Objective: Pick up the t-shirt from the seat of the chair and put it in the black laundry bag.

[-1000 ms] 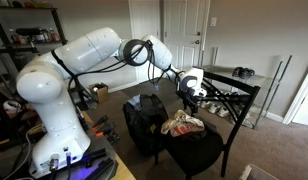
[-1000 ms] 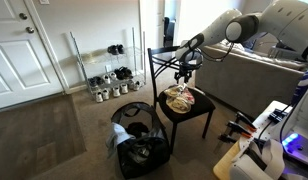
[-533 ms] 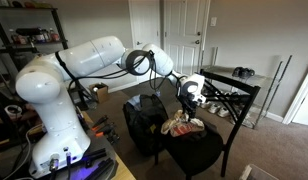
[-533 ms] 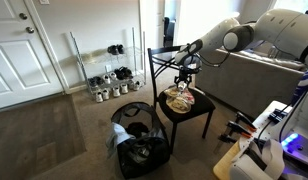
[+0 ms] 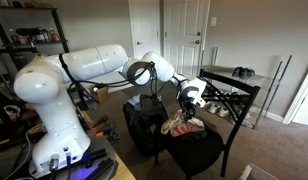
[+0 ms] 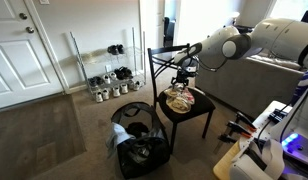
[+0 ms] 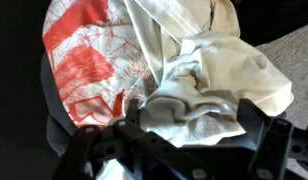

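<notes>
From my wrist view the crumpled cream cotton t-shirt with a red print fills much of the picture. It is soft creased cloth in thick folds, with a stitched hem curling near the middle and a scratchy red pattern on its left part. In both exterior views the t-shirt is only a small pale heap lying on the seat of the black metal-framed chair. Those views give me what the wrist camera cannot. The black soft-sided laundry bag stands on the brown carpet just beside the chair. Its round mouth is open upward in an exterior view, while in an exterior view it reads as a dark bulky lump. The black two-finger gripper runs along the bottom edge of the wrist view, with its fingers spread wide to either side of the lowest fold. It is dark and blurred, so I cannot tell whether the pads touch the fabric. From outside, the gripper hangs pointing down just above the heap, on the white glossy rounded arm, which the picture edge cuts off in an exterior view. A wire shoe rack stands by the wall, its shoes small but plain to see
</notes>
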Controlling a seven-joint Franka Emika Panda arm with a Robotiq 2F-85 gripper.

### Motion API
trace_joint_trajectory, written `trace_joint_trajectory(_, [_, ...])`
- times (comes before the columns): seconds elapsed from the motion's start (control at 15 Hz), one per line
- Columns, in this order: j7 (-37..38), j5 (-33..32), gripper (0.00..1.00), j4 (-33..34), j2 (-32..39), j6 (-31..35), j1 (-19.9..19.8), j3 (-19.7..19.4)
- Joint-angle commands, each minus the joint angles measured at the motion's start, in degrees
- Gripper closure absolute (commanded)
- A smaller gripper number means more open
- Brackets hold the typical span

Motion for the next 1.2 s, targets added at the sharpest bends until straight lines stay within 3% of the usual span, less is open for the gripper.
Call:
trace_joint_trajectory(0.0, [1.0, 1.2, 0.25, 3.6, 2.4, 0.5, -0.7, 0.8])
trace_joint_trajectory(0.07, [0.0, 1.3, 0.26, 4.0, 2.6, 0.3, -0.9, 1.1])
trace_joint_trajectory(0.4, [-0.4, 1.1, 0.61, 6.4, 3.9, -0.1, -1.6, 2.0])
trace_joint_trajectory(0.73, [-0.9, 1.3, 0.92, 4.8, 2.5, 0.9, -2.4, 2.6])
trace_joint_trajectory(0.93, [-3.2, 1.1, 0.97, 2.4, 0.2, 2.2, -2.8, 2.7])
trace_joint_trajectory(1.13, [-6.0, 0.8, 0.94, -0.2, -2.4, 4.0, -3.1, 2.7])
